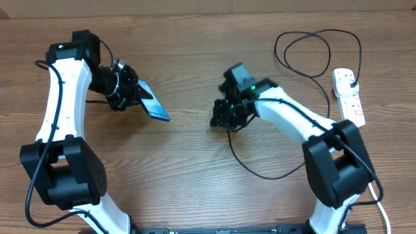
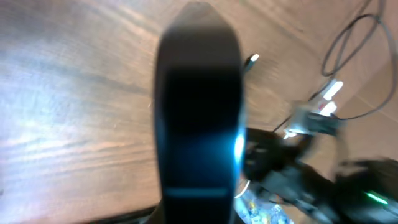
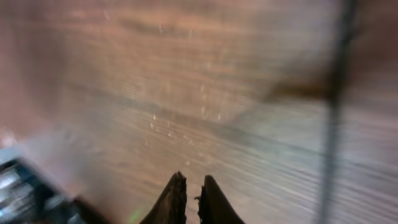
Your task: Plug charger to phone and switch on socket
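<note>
My left gripper (image 1: pixel 133 96) is shut on the phone (image 1: pixel 156 108) and holds it tilted above the table at the left. In the left wrist view the phone (image 2: pixel 199 118) is a dark blurred slab with a blue glow that hides the fingers. My right gripper (image 1: pixel 224 118) is mid-table, right of the phone and apart from it. Its fingers (image 3: pixel 191 196) are almost closed, and the black charger cable (image 1: pixel 260 174) runs to the side of them. The cable loops right and up to a black plug (image 1: pixel 351 84) in the white socket strip (image 1: pixel 349 99).
The cable makes a large loop (image 1: pixel 318 55) on the table at the back right, left of the strip. A blurred stretch of cable (image 3: pixel 336 93) crosses the right wrist view. My right arm (image 2: pixel 305 180) shows blurred in the left wrist view.
</note>
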